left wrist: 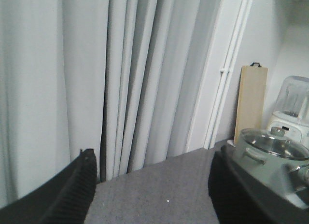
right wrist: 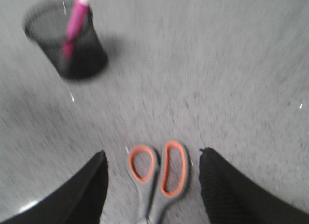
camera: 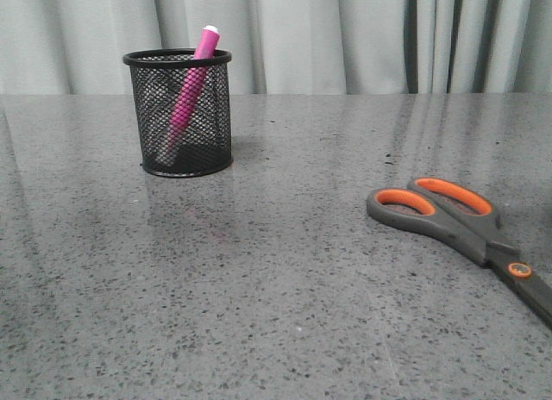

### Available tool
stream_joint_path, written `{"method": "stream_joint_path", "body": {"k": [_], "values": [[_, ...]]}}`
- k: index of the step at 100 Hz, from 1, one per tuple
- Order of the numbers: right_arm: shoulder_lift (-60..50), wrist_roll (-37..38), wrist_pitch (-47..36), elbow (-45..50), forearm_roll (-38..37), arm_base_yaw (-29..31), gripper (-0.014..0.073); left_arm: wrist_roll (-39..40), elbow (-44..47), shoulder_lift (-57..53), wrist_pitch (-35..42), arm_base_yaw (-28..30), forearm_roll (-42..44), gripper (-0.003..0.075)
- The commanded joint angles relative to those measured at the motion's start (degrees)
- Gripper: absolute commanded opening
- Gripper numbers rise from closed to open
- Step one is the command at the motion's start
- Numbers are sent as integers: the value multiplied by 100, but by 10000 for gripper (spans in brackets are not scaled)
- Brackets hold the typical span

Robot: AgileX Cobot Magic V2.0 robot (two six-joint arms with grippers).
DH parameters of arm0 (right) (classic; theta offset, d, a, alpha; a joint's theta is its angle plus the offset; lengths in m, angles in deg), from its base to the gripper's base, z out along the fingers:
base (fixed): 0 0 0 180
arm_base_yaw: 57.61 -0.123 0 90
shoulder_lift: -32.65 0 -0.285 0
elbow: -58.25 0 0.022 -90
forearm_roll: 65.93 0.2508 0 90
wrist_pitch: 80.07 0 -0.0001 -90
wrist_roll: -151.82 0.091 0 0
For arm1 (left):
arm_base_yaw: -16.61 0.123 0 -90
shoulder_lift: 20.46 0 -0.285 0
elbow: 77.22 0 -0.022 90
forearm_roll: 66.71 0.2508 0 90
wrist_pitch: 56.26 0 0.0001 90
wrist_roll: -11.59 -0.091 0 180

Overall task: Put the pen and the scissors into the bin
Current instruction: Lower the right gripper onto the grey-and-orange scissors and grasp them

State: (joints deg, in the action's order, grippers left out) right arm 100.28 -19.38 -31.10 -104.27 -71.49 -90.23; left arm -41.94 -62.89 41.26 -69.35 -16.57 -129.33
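The black mesh bin stands at the back left of the table. The magenta pen leans inside it, its pale tip above the rim. Both also show in the blurred right wrist view, the bin and the pen. The scissors lie flat at the right, handles toward the table's middle. My right gripper is open above the scissors, its fingers either side of the orange-lined loops, not touching. My left gripper is open and empty, pointing at the curtain. Only a dark bit of my right gripper shows at the right edge of the front view.
The speckled grey table runs back to a pale curtain. In the left wrist view a glass-lidded pot, a wooden board and a white appliance stand beside the table's end.
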Motion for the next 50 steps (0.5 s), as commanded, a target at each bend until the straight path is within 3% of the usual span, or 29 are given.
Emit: {"method": "stream_joint_path", "body": {"k": [1, 18, 50], "values": [[850, 140, 880, -706, -643, -201, 379, -14, 32, -522, 172, -41, -11, 445], [1866, 470, 1736, -1152, -391, -212, 383, -14, 374, -1244, 221, -41, -11, 445], [2031, 891, 1452, -742, 489, -212, 392, -14, 686, -1671, 224, -41, 17, 445]]}}
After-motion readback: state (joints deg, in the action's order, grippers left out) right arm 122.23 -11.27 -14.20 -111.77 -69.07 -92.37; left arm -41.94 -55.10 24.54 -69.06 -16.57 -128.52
